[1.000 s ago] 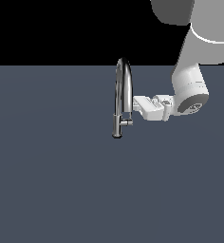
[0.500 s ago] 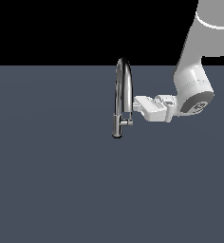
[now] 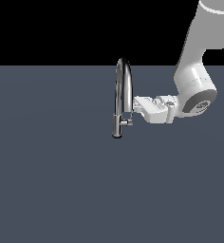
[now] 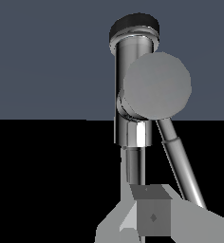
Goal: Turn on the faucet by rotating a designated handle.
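Faucet [image 3: 122,90] handle [image 3: 126,122] sits just beside the gripper [image 3: 135,105]; jaws' state unclear

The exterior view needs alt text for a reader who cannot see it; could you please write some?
A white robot arm reaches in from the exterior view's right, its pincer right beside a tall chrome gooseneck faucet on a flat grey surface. The faucet's short handle juts toward the arm, just below the pincer; contact cannot be judged.
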Controlling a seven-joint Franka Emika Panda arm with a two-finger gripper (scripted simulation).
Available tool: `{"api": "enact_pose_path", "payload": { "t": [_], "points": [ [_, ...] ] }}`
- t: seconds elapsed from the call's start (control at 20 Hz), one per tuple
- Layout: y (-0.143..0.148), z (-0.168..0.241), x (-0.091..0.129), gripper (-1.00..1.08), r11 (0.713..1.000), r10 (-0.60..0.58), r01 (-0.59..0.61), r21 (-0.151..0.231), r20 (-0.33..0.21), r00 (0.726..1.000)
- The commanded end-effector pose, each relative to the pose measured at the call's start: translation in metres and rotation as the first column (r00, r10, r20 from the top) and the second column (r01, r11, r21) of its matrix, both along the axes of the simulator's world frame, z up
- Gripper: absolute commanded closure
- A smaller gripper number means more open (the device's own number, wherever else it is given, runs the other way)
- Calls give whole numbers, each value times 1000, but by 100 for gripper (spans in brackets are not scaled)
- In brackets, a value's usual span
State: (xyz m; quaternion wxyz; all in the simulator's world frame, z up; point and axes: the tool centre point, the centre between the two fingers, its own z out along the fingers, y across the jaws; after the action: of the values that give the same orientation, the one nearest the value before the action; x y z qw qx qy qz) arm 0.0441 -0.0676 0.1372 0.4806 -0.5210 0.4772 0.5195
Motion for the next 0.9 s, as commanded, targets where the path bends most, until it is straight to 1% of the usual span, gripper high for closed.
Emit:
{"api": "enact_pose_path", "payload": {
  "t": [0.0,0.75,0.8,0.85],
  "points": [
    [0,0,0,108,1000,0,0,0,0,1000],
    [-10,-22,-49,108,1000,-3,3,-1,-1,1000],
    [-10,-22,-49,108,1000,-3,3,-1,-1,1000],
    [-1,-11,-39,108,1000,8,-8,2,21,1000]
  ]
}}
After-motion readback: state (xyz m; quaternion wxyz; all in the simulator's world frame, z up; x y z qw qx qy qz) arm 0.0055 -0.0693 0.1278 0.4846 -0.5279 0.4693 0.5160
